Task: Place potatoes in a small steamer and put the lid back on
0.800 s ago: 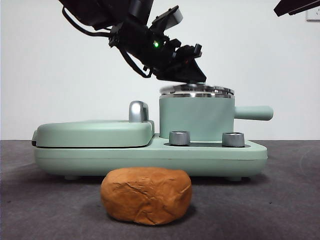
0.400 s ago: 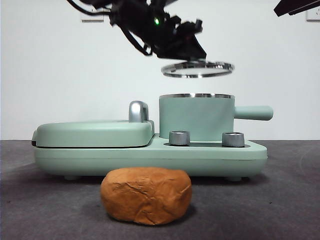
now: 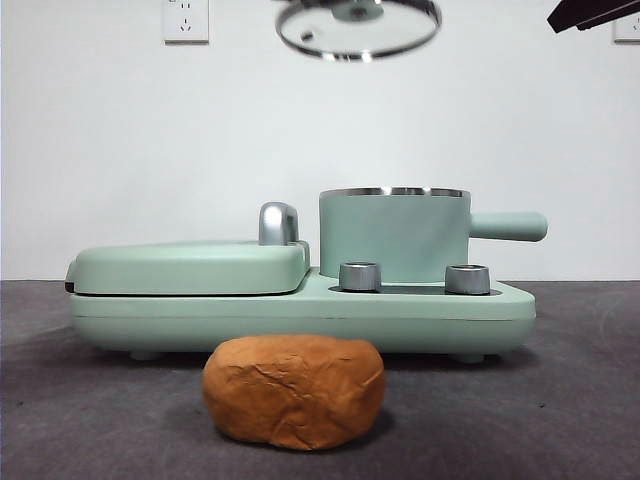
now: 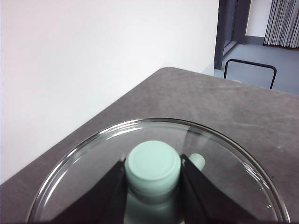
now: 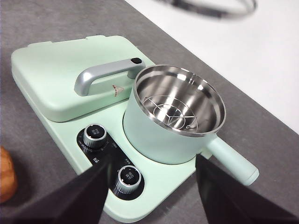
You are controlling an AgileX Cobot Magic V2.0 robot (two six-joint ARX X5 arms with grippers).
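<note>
Hanging high above the steamer (image 3: 393,234), the lid (image 3: 358,27) is gripped by its knob (image 4: 153,167) in the left tool (image 4: 153,196). The potato (image 3: 294,390) lies on the table (image 3: 560,400) before the steamer. The right tool (image 5: 152,186) is held open above the steamer.

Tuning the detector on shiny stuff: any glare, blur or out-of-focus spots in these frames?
Front view: the lid shows bright reflections on its glass; the potato is sharp. Left wrist view: the lid's knob, clamped by the left gripper, is soft-focused, with highlight streaks along the glass edge. Right wrist view: the steamer has a shiny steel interior; the lid at the top edge is blurred.
</note>
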